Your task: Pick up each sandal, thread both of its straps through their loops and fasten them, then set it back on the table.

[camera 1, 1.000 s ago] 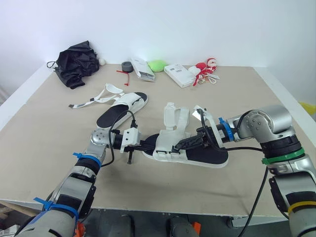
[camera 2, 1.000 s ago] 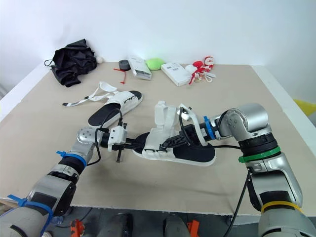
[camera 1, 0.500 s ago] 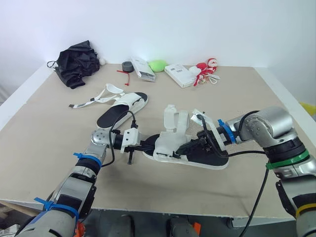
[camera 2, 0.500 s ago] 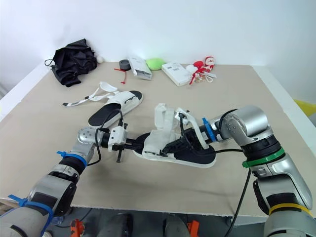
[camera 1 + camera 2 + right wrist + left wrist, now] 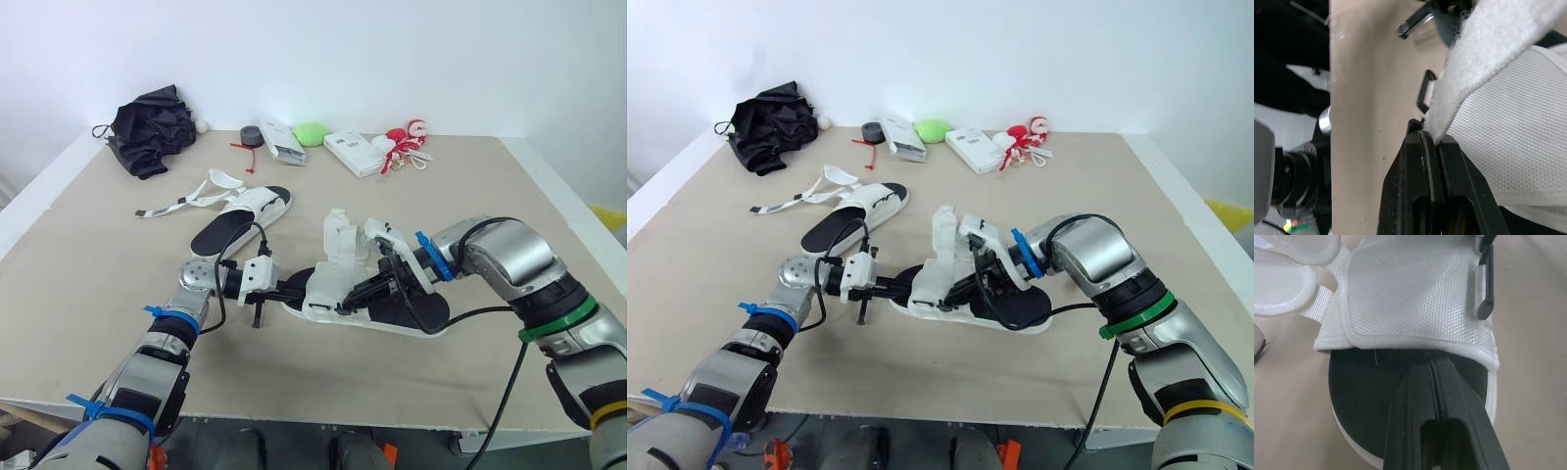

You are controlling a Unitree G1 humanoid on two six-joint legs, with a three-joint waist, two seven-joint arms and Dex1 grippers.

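The sandal [image 5: 411,311] lies mid-tabletop [image 5: 98,284], with a second sandal [image 5: 240,217] farther back. The left wrist view shows the left gripper [image 5: 1434,363] with jaws pressed together over its toe end. The right wrist view shows the right gripper [image 5: 1427,134] pinching a strap [image 5: 1488,54] beside a black loop [image 5: 1424,91].

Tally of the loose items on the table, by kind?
Sandals: 2
White boxes: 2
Black fabric bundle: 1
Dark tape roll: 1
Green lump: 1
Red-and-white toy: 1
Small white ball: 1
Red tie: 1
Total: 10
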